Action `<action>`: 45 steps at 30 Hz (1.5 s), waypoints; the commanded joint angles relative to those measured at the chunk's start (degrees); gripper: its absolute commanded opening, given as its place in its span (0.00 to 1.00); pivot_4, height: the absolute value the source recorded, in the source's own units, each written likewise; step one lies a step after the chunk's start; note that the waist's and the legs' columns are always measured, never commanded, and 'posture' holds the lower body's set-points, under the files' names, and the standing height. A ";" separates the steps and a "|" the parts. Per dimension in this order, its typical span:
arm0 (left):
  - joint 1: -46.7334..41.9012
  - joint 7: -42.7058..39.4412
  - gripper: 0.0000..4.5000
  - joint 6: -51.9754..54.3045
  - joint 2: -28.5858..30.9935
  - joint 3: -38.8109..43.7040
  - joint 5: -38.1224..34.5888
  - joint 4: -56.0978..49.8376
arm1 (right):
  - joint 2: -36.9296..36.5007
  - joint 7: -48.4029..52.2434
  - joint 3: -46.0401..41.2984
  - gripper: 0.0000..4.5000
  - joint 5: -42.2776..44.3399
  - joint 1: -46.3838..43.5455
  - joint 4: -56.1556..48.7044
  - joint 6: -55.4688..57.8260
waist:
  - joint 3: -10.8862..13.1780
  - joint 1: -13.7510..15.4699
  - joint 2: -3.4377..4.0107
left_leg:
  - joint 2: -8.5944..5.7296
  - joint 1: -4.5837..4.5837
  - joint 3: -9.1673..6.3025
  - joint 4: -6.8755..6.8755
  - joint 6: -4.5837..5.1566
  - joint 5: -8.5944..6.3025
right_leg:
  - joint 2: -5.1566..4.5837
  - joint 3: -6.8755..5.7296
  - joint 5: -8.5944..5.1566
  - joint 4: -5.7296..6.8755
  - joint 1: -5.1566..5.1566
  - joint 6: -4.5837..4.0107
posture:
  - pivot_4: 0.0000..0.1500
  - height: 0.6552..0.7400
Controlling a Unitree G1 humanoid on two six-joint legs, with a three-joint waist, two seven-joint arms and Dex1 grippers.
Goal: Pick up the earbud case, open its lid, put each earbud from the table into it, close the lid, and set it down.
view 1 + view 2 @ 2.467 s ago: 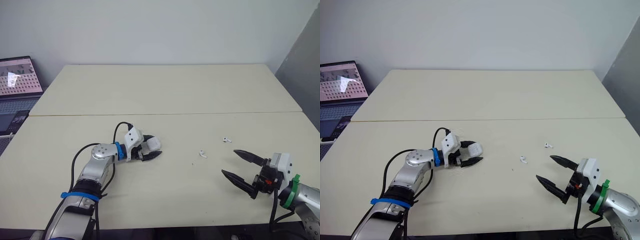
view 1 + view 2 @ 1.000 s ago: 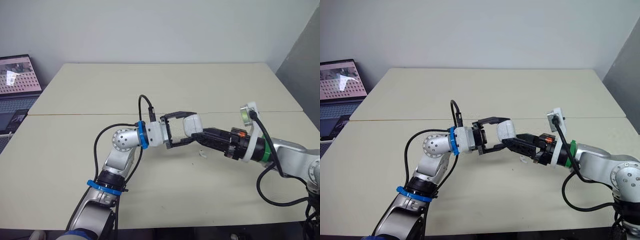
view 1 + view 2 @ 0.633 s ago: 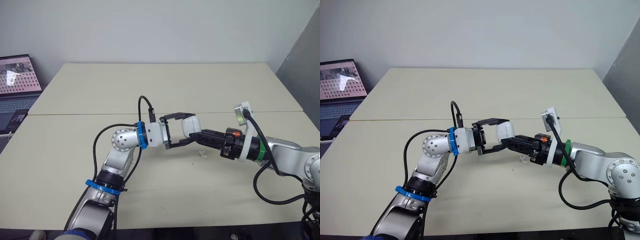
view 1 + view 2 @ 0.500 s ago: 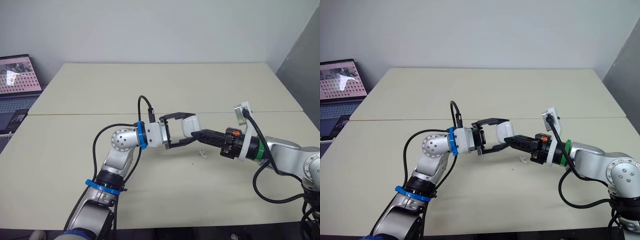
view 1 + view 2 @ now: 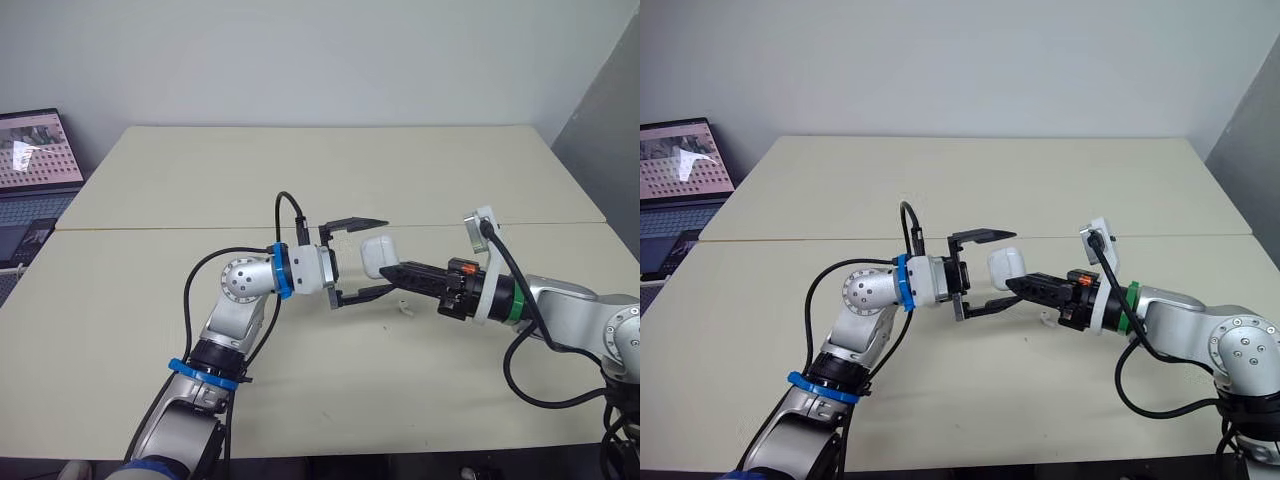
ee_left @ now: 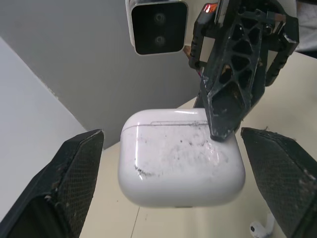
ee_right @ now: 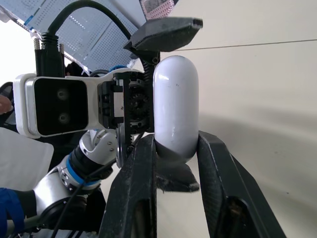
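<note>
Around the earbud case (image 5: 375, 255), which hangs in the air over the table (image 5: 300, 180), the left gripper (image 6: 172, 133) stands wide open, one black finger on each side of the case and neither touching it. At the case's end that faces away from the left gripper, the right gripper (image 7: 174, 144) is clamped on it, with the rest of the shell standing free beyond its fingertips. So the right arm alone carries the case.

I judge the step to be setting up the lid opening. To do it well, the right gripper should keep its pinch firm and level, since the glossy rounded shell could slip or twist. The left fingers should close only on the part that must be moved or steadied. A thin seam line on the case runs close to the right gripper's finger (image 6: 225, 106), so that grip may be pinning the lid; worth checking before prying.

Below the case, one earbud (image 5: 404, 307) lies on the table, half masked by the right gripper. Where the other earbud lies I cannot tell. The hinge side of the case is hard to make out.
</note>
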 commanded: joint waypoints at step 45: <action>-7.82 -20.01 1.00 62.49 9.49 -7.19 -12.90 -6.58 | -2.67 52.16 16.68 0.16 -57.38 -15.49 -4.62 7.98 | 0.19 0.11 0.01 | 0.03 -0.57 -0.09 0.09 -0.03 0.01 | 0.02 -0.24 0.00 0.04 -0.56 -0.01 | 1.00 1.00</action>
